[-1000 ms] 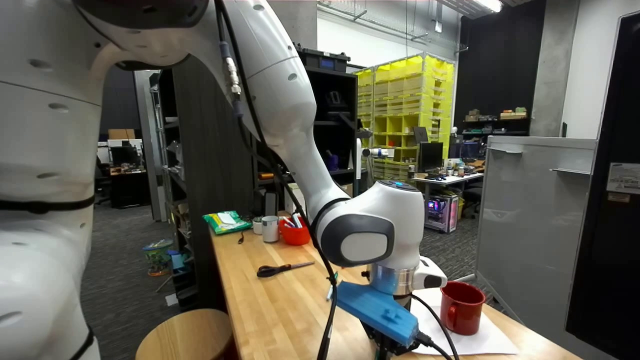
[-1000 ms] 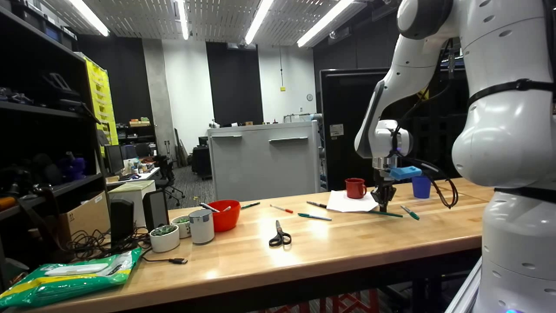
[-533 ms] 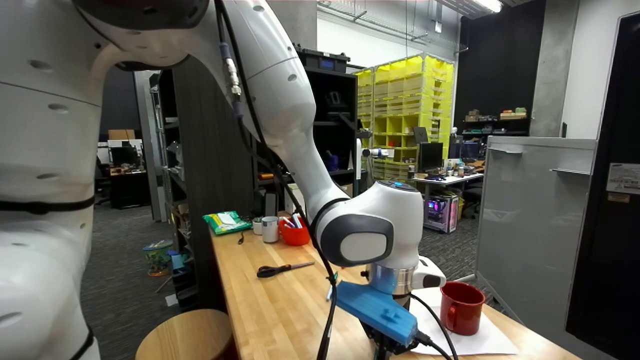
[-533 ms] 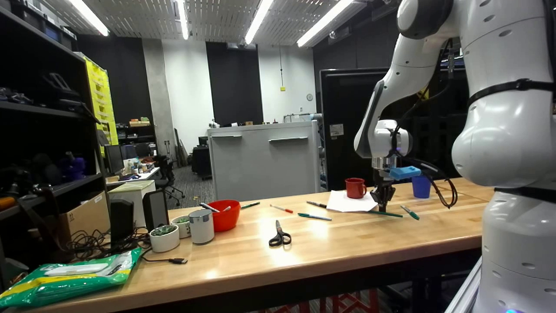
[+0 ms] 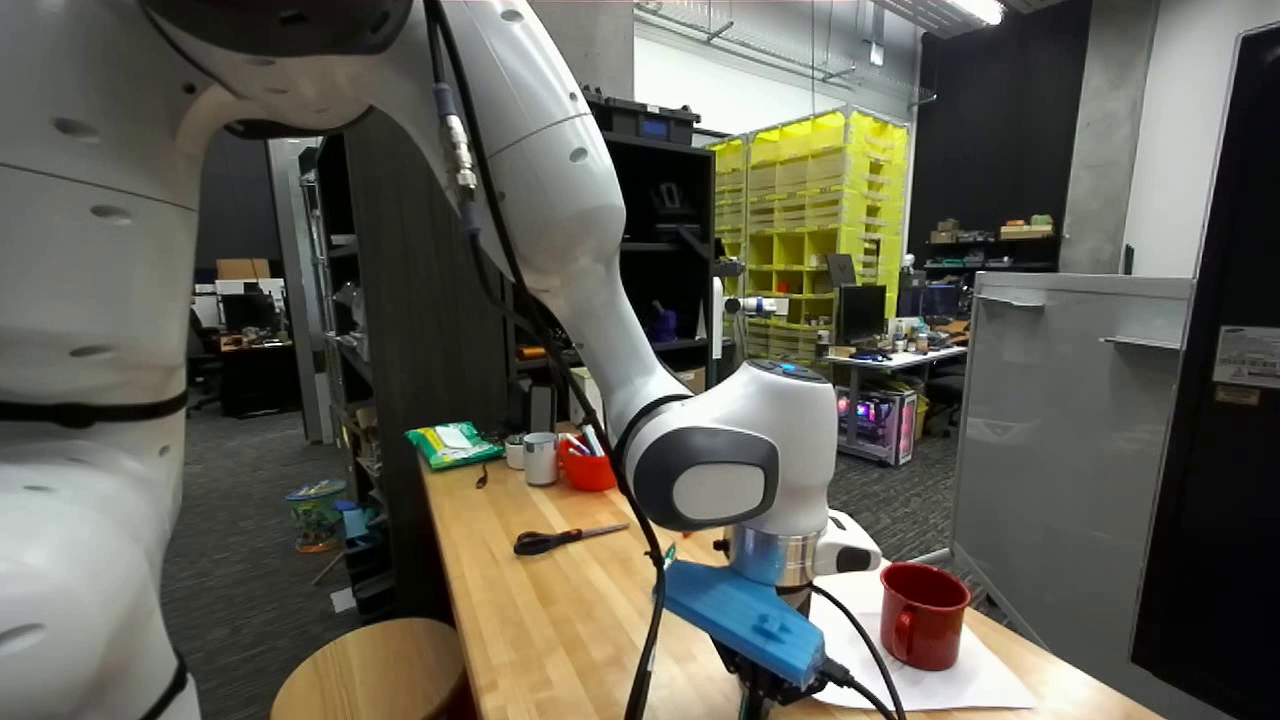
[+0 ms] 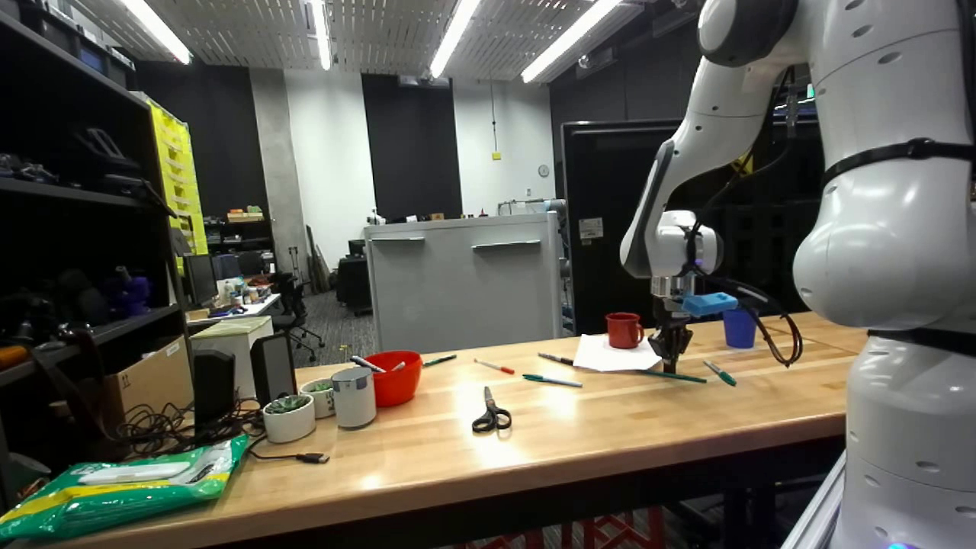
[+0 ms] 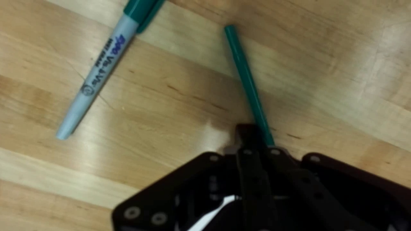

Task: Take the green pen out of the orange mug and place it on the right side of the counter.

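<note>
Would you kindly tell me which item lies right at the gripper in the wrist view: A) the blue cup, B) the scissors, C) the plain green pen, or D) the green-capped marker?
C: in the wrist view the green pen runs up to the gripper, while the green-capped marker lies apart, toward the picture's left.

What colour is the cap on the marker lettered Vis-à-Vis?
Dark green; the cap shows best in the wrist view.

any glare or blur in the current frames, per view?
Wrist view: gripper nearly black and soft, the marker's larger lettering readable, diffuse shadow around the green pen. In an exterior view: ceiling lights blown out, bright reflections on the counter around the scissors.
</note>
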Controlling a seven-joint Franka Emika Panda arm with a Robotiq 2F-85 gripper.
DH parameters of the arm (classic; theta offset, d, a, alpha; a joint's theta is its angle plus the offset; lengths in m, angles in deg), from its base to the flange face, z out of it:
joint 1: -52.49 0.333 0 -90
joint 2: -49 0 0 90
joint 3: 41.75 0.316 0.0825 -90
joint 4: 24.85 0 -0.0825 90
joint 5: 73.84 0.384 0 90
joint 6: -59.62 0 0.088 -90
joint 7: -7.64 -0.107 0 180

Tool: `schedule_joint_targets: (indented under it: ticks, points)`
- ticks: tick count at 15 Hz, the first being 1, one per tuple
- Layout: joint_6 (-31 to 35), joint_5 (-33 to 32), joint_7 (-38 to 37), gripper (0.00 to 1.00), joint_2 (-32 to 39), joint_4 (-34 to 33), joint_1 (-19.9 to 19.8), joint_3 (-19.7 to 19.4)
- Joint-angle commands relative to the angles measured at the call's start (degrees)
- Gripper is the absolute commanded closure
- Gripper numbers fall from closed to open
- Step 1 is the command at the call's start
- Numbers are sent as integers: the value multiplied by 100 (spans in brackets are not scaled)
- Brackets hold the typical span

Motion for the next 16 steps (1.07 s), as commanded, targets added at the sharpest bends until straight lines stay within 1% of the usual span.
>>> schedule_joint_targets:
  ticks: [1,16]
  points:
    - [56,21,-23,100,-312,376,37,64]
    - [188,-9,-225,100,-793,1026,389,54]
